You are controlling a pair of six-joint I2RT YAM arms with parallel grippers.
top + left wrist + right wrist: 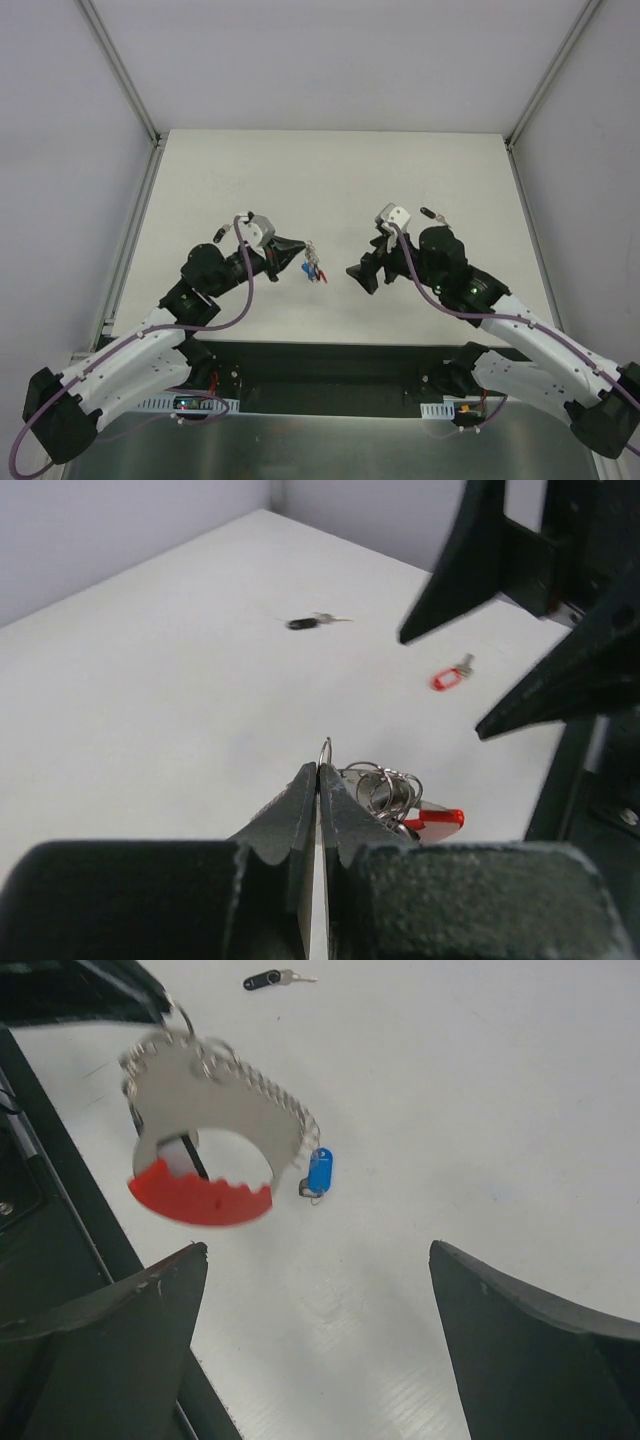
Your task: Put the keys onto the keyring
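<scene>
Your left gripper (320, 772) is clenched on the keyring (200, 1150), a curved band that looks silver above and red along its toothed lower edge, joined to a short silver metal chain and ring. The fingertips pinch the thin silver ring at its top. The whole piece hangs in the air above the white table (330, 170), between your two arms. The small silver key with the blue plastic head (319, 1170) hangs at the chain's lower end, just beside the band's right tip. Your right gripper (318, 1252) is released, its jaws spread wide with nothing between them, and it faces the keyring from a little way off.

The overhead view gives you the layout. Both tools sit over the middle of the table, tips pointed at each other, and the keyring is a small blue-and-red cluster at the left tool's tip. That view doesn't show you the grip itself.

Your left wrist view does: the pinch on the ring, with bunched silver links just beyond it. Farther off, a small silver key with a red tag (450, 677) lies on the table, and beyond it a black-headed silver key (305, 623).

Only your right wrist view shows the band's full curve and the blue key clearly. A black-headed key lies on the table at that view's top edge; you cannot tell whether it is the same one.
</scene>
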